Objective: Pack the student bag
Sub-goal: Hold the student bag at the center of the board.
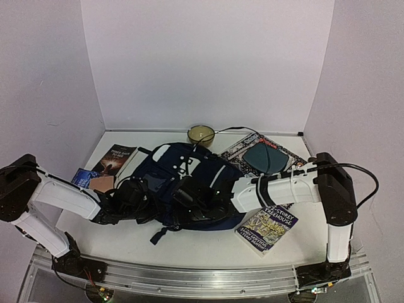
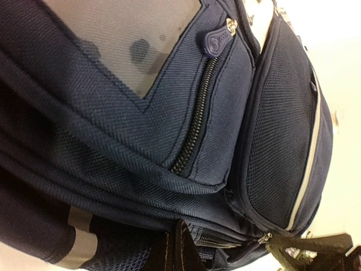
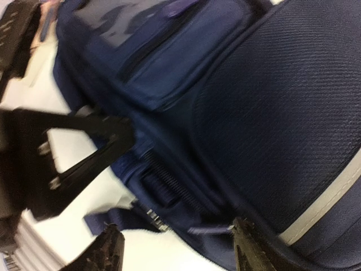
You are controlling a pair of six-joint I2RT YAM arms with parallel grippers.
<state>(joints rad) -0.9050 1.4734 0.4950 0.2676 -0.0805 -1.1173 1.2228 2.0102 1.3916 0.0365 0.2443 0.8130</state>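
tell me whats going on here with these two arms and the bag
Two robot arms are working on a navy student bag that lies flat in the middle of the table. The left claw is shut at the bag's near edge; whether it pinches any fabric is unclear. The right claw is open beside it, close to a zipper on that edge. A Treehouse book and other books lie outside the bag, not yet packed.
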